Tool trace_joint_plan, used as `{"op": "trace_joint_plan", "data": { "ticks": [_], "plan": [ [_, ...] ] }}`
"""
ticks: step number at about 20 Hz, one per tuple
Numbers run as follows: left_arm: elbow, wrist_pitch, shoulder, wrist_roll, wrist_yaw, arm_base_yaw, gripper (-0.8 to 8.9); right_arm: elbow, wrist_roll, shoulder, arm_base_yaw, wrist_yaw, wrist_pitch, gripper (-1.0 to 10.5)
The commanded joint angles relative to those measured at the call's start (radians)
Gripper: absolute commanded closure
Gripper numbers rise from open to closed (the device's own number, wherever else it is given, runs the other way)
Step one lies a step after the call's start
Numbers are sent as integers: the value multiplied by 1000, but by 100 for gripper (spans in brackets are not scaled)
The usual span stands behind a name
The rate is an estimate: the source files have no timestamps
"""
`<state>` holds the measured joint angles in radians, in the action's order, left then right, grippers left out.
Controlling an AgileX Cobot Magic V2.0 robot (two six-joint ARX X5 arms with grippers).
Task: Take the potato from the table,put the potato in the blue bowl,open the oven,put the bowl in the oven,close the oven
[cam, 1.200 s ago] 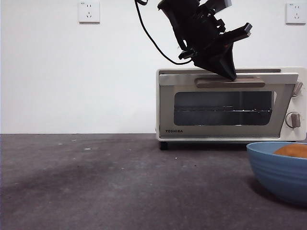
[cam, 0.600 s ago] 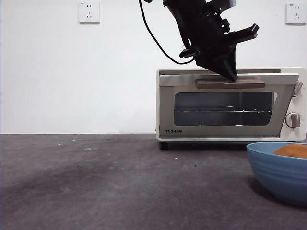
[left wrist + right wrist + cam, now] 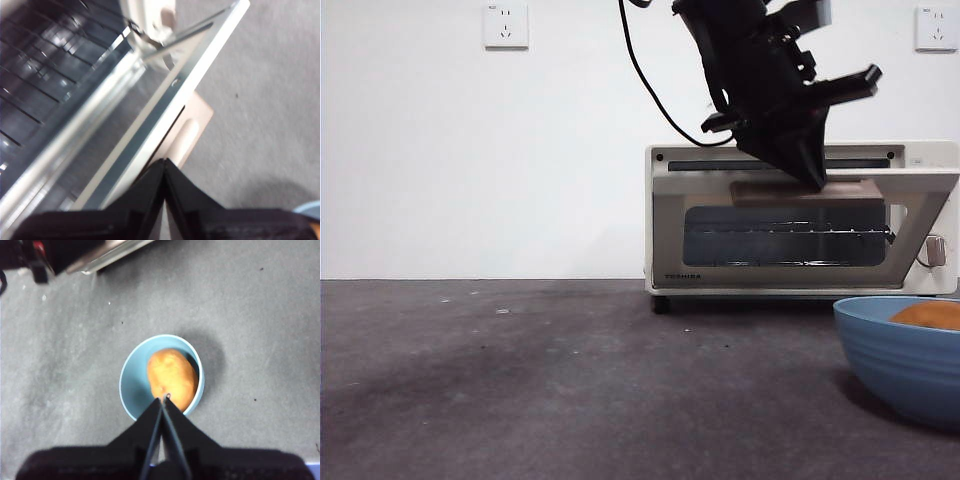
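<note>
The cream-white oven (image 3: 665,215) stands at the back right with its door (image 3: 790,235) tilted partly open. My left gripper (image 3: 815,183) comes down from above, shut, with its tip on the beige handle (image 3: 770,192). In the left wrist view that gripper (image 3: 164,162) sits against the door's top edge beside the handle (image 3: 192,127), and the rack (image 3: 40,65) shows inside. The blue bowl (image 3: 900,360) rests on the table (image 3: 520,380) at the near right and holds the potato (image 3: 930,315). My right gripper (image 3: 164,399) hangs shut above the bowl (image 3: 132,390) and potato (image 3: 171,375).
A white wall with two power outlets (image 3: 506,25) (image 3: 936,27) stands behind the table. A black cable (image 3: 645,80) trails from the left arm. The oven's knobs (image 3: 936,250) sit at its right, behind the tilted door.
The oven door has swung from almost closed to partly open, its handle coming down and forward. My left gripper has moved right and down with it. Bowl and potato have stayed put.
</note>
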<state>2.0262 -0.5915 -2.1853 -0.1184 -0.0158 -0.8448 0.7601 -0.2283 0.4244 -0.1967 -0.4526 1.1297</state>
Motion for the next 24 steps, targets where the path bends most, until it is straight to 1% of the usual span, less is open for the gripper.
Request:
{"op": "trace_joint_plan", "data": {
  "ticks": [1, 4, 10, 13, 18, 24],
  "plan": [
    [-50, 8, -19, 12, 51, 15, 820, -6, 4, -4, -1, 0, -5, 950],
    [-106, 26, 2, 14, 69, 15, 820, -5, 14, -4, -1, 0, -1, 950],
    [-333, 168, 113, 43, 69, 20, 820, -5, 19, -4, -1, 0, -4, 950],
    [-414, 198, 140, 48, 69, 21, 820, -5, 19, -4, -1, 0, -7, 950],
    [-424, 215, 142, 50, 68, 12, 820, -6, 19, -4, -1, -1, -5, 950],
    [-434, 185, 142, 55, 68, 3, 820, -5, 19, -4, -1, 0, -6, 950]
  ]
}}
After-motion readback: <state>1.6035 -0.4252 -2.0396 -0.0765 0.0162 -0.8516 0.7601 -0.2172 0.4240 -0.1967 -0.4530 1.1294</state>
